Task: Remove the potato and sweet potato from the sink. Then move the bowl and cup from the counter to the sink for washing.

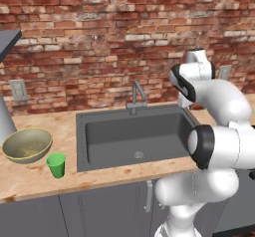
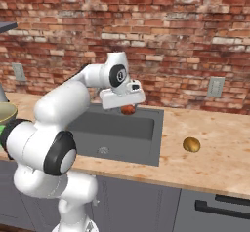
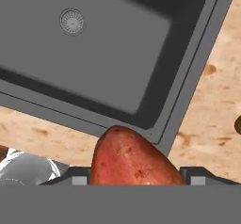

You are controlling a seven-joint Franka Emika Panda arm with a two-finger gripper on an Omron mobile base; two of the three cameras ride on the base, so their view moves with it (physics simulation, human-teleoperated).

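**Sweet potato lifted over the sink**

One sweet potato (image 3: pixel 134 159) held between the fingers (image 2: pixel 128 110), above the sink (image 1: pixel 132 136) corner. One potato (image 2: pixel 191 145), one bowl (image 1: pixel 27 144) and one cup (image 1: pixel 56 165) sit on the wooden worktop (image 2: pixel 215 153). Brick wall (image 1: pixel 99 42) behind.

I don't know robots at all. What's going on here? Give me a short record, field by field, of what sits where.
gripper: shut on the sweet potato, held up over the right end of the sink
sink: dark grey basin, nothing lying in it, drain in the floor
potato: lying on the counter right of the sink
bowl: on the counter left of the sink
cup: upright, just in front of the bowl, near the sink's left edge
tap: behind the sink, at the brick wall
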